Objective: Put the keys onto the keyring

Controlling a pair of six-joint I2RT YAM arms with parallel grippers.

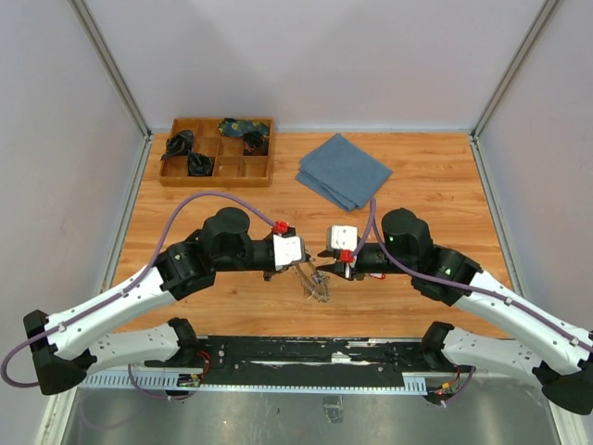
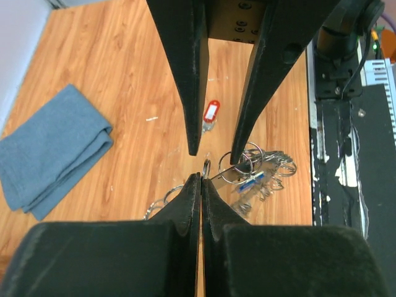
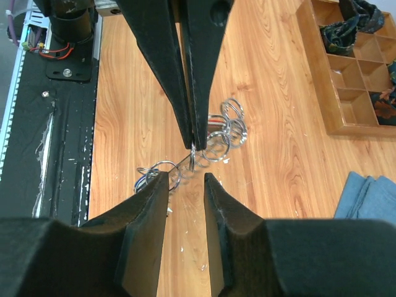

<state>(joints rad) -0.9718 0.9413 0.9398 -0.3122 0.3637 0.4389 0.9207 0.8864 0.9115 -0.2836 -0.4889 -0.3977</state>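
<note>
Overall, the light brown wooden surface (image 1: pixel 435 204) carries every item except the keyring, with the two white-and-black arms reaching in from its near edge and meeting at its centre.

At the far left stands a brown wooden tray with compartments (image 1: pixel 215 183); several compartments hold dark crumpled items. To its right, at the far centre, lies a folded blue cloth (image 1: pixel 343 171).

Left pincer (image 2: pixel 201 178): clenched. Its two black fingers are pressed flat together, and a thin silver loop of the keyring protrudes from between the tips.

Right pincer (image 3: pixel 185 180): released. Its fingers stand apart with bare wood showing between them, and they grasp nothing. The tips face the left pincer's tips at close range without touching them.

The keyring (image 2: pixel 260 164), a tangle of silver metal rings and keys, hangs in the air at the near centre, below and between the two pincers. One edge is caught in the left pincer; the remainder spreads toward the near side.

One small silver key with a red oblong plastic tag (image 2: pixel 211 114) lies flat on the wood to the right of the keyring, apart from it, and shows between the right pincer's fingers in the left wrist view.

A small blue tag (image 2: pixel 250 179) sits among the rings.
</note>
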